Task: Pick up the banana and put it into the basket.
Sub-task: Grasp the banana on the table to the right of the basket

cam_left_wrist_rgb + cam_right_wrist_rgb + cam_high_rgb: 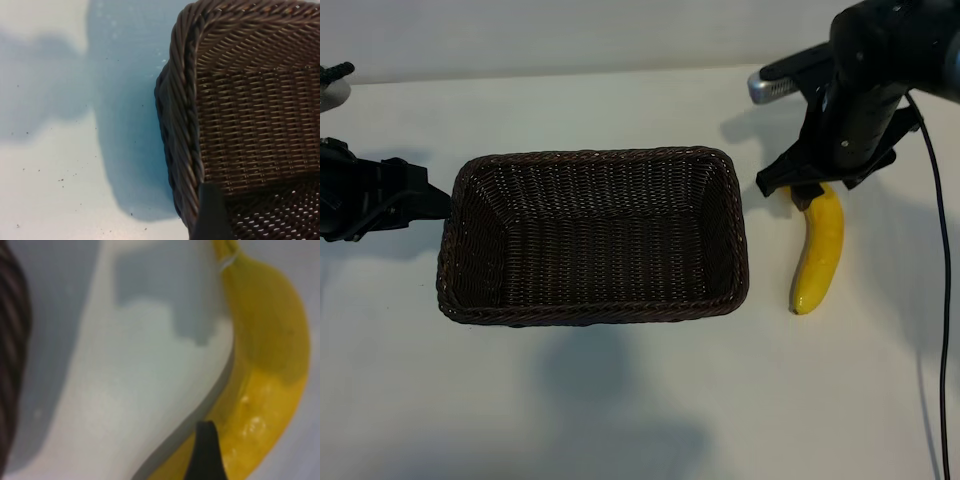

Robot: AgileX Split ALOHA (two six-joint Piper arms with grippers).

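Nearest the exterior camera, bare white table (620, 400) lies before the basket (592, 310), dark woven wicker, empty. Beside its right wall, apart from it, rests the banana (819, 255), glossy yellow and curved. Over the banana's far end hovers the right hand (812, 190), fingers apart, apparently poised to grasp. At the basket's left end waits the left hand (415, 195), also spread, holding nothing.

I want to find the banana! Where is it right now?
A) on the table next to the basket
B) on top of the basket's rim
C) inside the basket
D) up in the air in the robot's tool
A: the banana lies on the table, apart from the basket, and the right tool hangs open over its far end without holding it.
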